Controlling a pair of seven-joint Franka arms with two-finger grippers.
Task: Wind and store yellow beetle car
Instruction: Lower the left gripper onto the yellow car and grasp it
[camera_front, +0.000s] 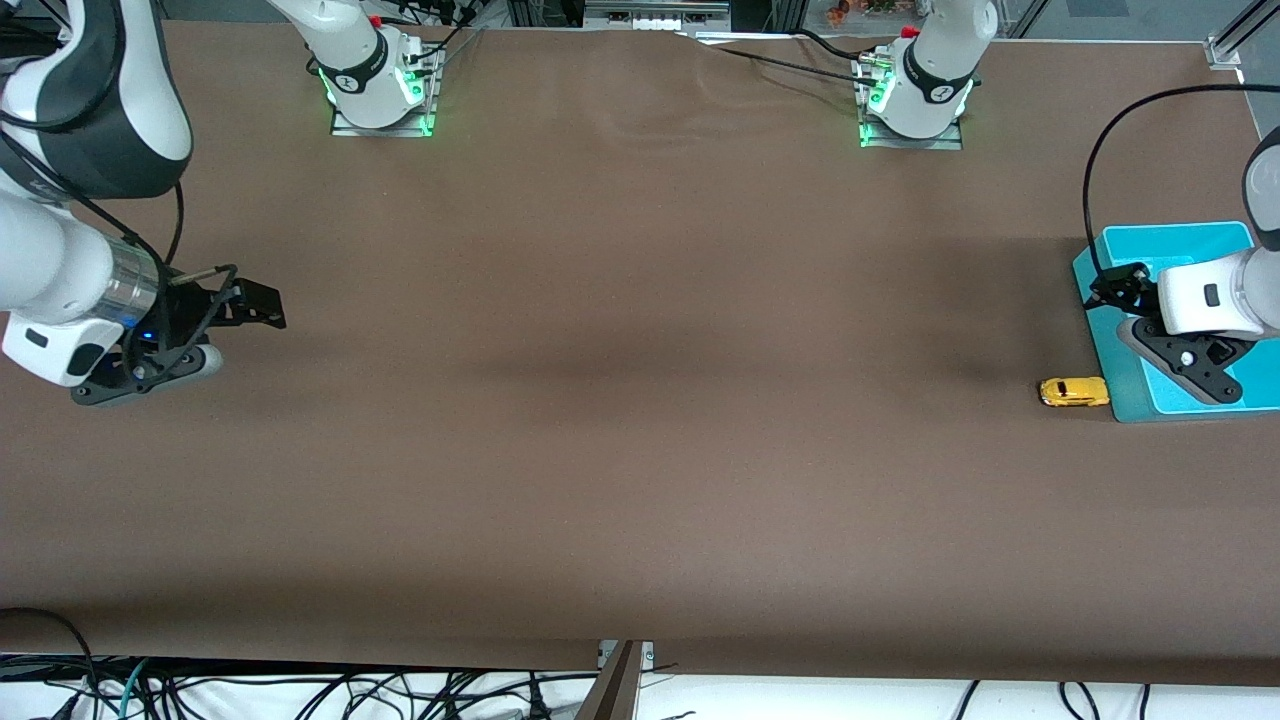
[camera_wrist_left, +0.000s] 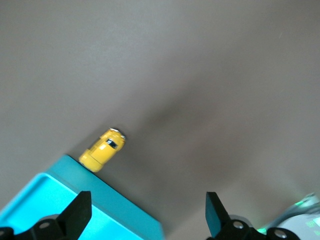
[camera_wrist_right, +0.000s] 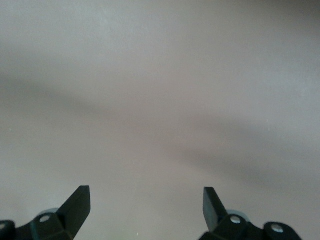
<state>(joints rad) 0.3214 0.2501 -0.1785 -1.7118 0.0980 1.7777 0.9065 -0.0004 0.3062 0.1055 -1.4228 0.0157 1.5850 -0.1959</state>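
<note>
From my remote seat I saw the car (camera_front: 1074, 392) at the right edge of the front frame, a little below mid-height, resting on the brown desk (camera_front: 620, 400). It lay on its wheels, just beside the corner of a teal tray (camera_front: 1170, 245) and apparently touching the tray's rim (the left wrist view showed the yellow body (camera_wrist_left: 103, 149) butted against the teal edge (camera_wrist_left: 120, 210) in the lower left of that frame). The tray sat at the left arm's end of the desk, and the car lay on the side of it toward the desk's middle.

The left claw (camera_front: 1128, 285) hung over the tray at the right edge of the front frame, above the car in that frame. Its fingers stood wide apart and held nothing; in its wrist view both dark fingertips (camera_wrist_left: 77, 212) showed along the bottom edge with bare desk and tray between them.

The right claw (camera_front: 250, 303) hovered over bare desk at the left edge of the front frame, about mid-height, well apart from the car. It too was spread wide and empty; its wrist view showed only the two fingertips (camera_wrist_right: 77, 205) at the bottom edge and plain brown surface.
</note>
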